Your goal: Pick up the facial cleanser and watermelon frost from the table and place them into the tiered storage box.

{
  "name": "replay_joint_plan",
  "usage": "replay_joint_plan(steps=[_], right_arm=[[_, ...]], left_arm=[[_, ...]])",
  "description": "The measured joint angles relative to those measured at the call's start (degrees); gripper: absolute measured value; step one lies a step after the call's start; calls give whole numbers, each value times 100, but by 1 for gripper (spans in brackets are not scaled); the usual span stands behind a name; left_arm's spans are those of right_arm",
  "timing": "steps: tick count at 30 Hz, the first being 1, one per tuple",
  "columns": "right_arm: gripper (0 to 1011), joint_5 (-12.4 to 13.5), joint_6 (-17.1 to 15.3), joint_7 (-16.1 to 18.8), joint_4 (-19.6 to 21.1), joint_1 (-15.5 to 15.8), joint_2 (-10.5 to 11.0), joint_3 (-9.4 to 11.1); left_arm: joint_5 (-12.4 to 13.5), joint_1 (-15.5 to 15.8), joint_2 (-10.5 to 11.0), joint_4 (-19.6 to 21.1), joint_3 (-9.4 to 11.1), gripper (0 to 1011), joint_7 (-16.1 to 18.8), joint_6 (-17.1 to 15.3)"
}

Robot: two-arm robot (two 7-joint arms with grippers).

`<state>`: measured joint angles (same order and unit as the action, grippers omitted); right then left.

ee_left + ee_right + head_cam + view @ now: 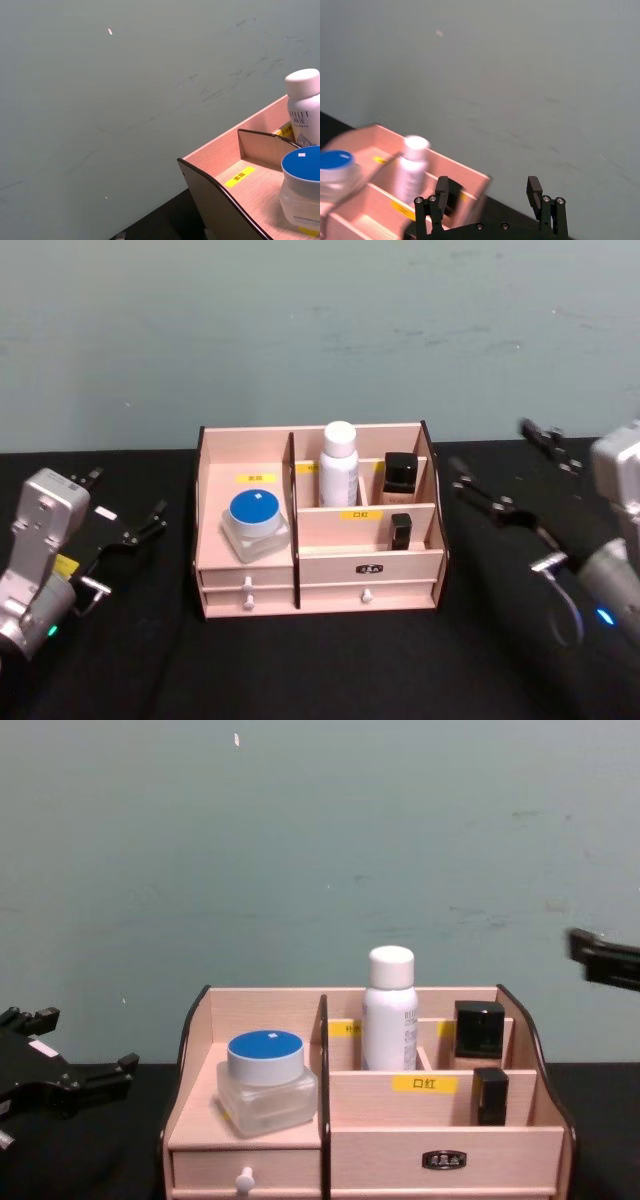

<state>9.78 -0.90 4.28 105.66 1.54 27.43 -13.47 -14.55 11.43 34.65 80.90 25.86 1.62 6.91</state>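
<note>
The tiered storage box (pixel 315 565) (pixel 400 1155) stands mid-table. Its left bay holds a clear jar with a blue lid (pixel 256 520) (pixel 265 1080) (pixel 302 185). A white bottle (pixel 339 465) (pixel 389 1010) (pixel 304 105) stands upright at the back, beside a black-capped bottle (pixel 400 475). A small black tube (pixel 401 531) sits in front. I cannot tell which of these are the facial cleanser and the watermelon frost. My left gripper (pixel 125 502) (pixel 80 1045) hovers open and empty left of the box. My right gripper (pixel 505 465) (pixel 488 192) hangs open and empty to its right.
Black cloth (pixel 320 670) covers the table around the box. A grey-green wall (pixel 320 330) rises close behind it. The box has two white-knobbed drawers (pixel 247 590) along its front.
</note>
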Motion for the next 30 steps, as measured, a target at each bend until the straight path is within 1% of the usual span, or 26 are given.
replay_joint_plan(steps=[1, 5, 6, 7, 8, 10, 11, 13, 30], right_arm=[[1002, 14, 25, -61, -50, 89, -21, 102], [1003, 73, 53, -102, -206, 197, -71, 248], [1002, 118, 58, -87, -330, 212, -103, 279], [1002, 158, 63, -37, -447, 208, -142, 289], [1002, 158, 63, -37, -447, 208, -142, 289], [1002, 213, 84, 112, -723, 135, -218, 256], [1003, 225, 85, 136, -769, 123, -229, 249], [1003, 223, 85, 121, -695, 133, -210, 249], [1002, 203, 73, 82, -627, 149, -191, 256]], left_arm=[[0, 0, 0, 0, 0, 1010, 0, 0], [0, 0, 0, 0, 0, 1010, 0, 0], [0, 0, 0, 0, 0, 1009, 0, 0], [0, 0, 0, 0, 0, 1010, 0, 0], [0, 0, 0, 0, 0, 1010, 0, 0], [0, 0, 0, 0, 0, 1010, 0, 0], [0, 0, 0, 0, 0, 1010, 0, 0], [0, 0, 0, 0, 0, 1010, 0, 0], [0, 0, 0, 0, 0, 1010, 0, 0]])
